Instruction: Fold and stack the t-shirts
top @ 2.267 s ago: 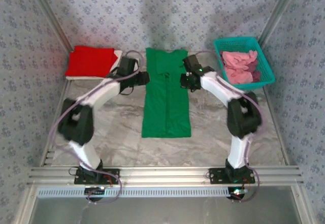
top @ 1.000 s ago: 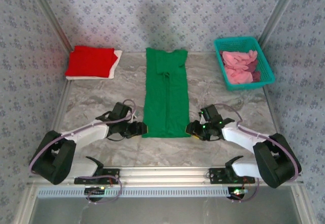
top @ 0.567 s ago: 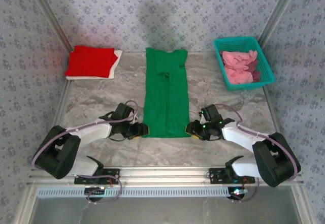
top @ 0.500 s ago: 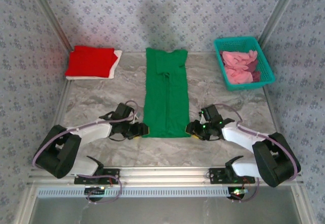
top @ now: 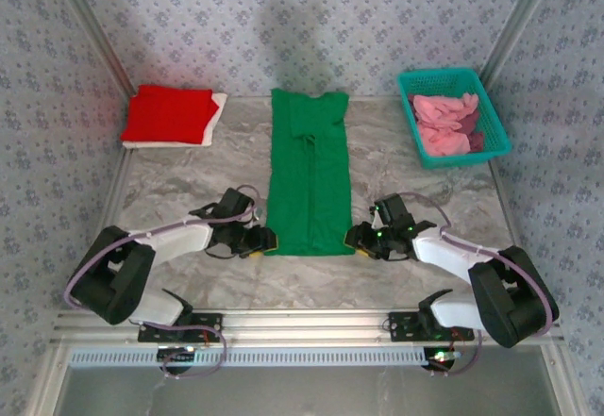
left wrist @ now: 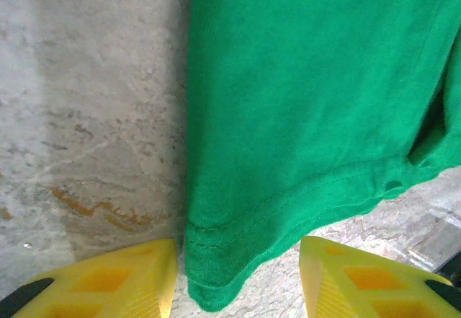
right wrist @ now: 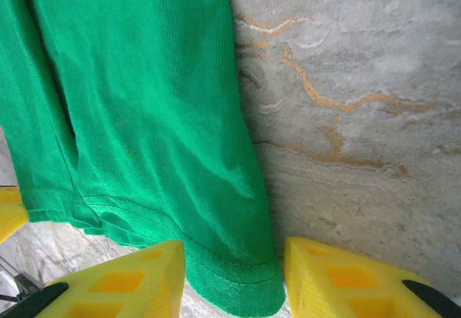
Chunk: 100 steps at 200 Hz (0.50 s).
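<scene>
A bright green t-shirt lies flat in a long narrow strip down the middle of the table, collar at the far end. My left gripper sits low at its near left hem corner. In the left wrist view that gripper is open, yellow fingers on either side of the green hem corner. My right gripper is at the near right hem corner. Seen from its wrist, the right gripper is open, fingers straddling the hem.
A folded red t-shirt rests on a white one at the far left. At the far right, a teal mesh basket holds pink t-shirts and a maroon one. Metal frame rails border the table.
Both arms have come back from the collar end to the near hem. In the last second the left gripper slid right onto the hem corner and narrowed slightly; the right barely moved.
</scene>
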Each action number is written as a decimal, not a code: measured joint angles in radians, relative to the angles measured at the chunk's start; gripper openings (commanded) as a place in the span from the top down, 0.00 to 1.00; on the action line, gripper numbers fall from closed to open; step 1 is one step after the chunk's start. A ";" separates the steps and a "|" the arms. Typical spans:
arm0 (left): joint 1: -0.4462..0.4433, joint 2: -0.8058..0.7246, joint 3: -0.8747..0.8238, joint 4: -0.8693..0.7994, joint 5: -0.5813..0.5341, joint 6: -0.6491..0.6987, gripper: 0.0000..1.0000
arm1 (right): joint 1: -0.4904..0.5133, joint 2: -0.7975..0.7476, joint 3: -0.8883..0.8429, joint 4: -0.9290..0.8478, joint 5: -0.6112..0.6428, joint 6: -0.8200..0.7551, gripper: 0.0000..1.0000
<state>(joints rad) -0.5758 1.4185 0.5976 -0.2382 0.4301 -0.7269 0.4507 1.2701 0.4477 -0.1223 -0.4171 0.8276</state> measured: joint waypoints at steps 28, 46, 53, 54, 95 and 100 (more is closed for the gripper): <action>-0.010 0.016 0.015 -0.013 -0.012 0.000 0.57 | -0.005 0.000 -0.003 0.000 -0.004 0.002 0.58; -0.010 0.025 0.020 -0.020 -0.016 -0.001 0.61 | -0.008 0.000 -0.003 0.000 -0.008 0.004 0.58; -0.010 0.026 0.024 -0.022 -0.016 0.000 0.63 | -0.008 0.000 -0.003 0.000 -0.008 0.004 0.58; -0.010 0.026 0.024 -0.022 -0.016 0.000 0.64 | -0.008 0.000 -0.003 0.000 -0.008 0.004 0.58; -0.032 0.057 0.046 0.007 -0.015 0.001 0.67 | -0.012 0.000 -0.004 0.000 -0.012 0.004 0.58; -0.033 0.061 0.048 0.008 -0.015 0.001 0.68 | -0.013 0.000 -0.004 0.000 -0.014 0.004 0.58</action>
<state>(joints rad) -0.6090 1.4792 0.6456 -0.2306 0.4152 -0.7261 0.4377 1.2697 0.4435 -0.1226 -0.4316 0.8318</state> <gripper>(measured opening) 0.333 0.423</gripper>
